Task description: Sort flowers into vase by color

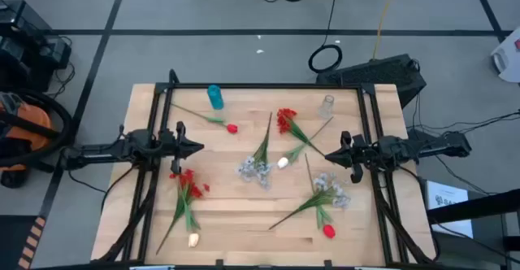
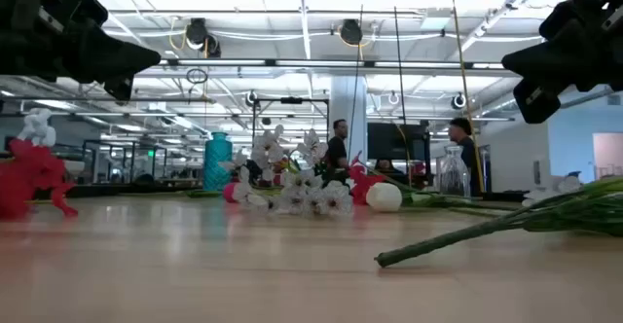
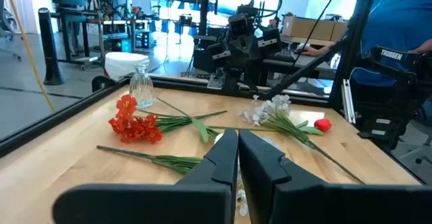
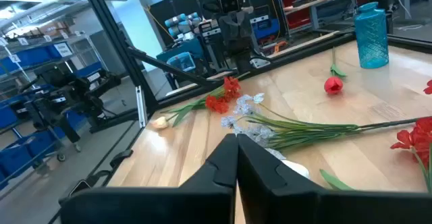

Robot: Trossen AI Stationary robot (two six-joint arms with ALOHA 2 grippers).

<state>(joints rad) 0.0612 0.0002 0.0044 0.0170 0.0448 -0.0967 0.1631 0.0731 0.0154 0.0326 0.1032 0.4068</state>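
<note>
High view: I have both arms hovering over the wooden surface (image 1: 244,213), tips pointed toward each other across its middle. Left end effector (image 1: 197,148) is clenched, nothing between its fingers; the left wrist view confirms the two dark fingers nearly touching. Right end effector (image 1: 329,154) is likewise clenched and empty, fingers pressed together in the right wrist view. All flowers lie flat on the surface, none in a vase. Between the two end effectors: a pale fluffy spray (image 1: 256,169) with its green stem running away from me, and a cream tulip bud (image 1: 283,163) just beside the right end effector's tip. A red clustered bloom (image 1: 286,120) lies beyond the right end effector, near the clear glass vase (image 1: 327,106) at the far edge. A red tulip bud (image 1: 231,128) lies just beyond the left end effector, its stem reaching toward the frame's left rail. On the near side of the left end effector sit a second red cluster (image 1: 185,180) and another cream bud (image 1: 193,240). Near side of the right end effector: a second pale spray (image 1: 331,190) and a red bud (image 1: 328,231). Low view shows people standing in the room behind.
</note>
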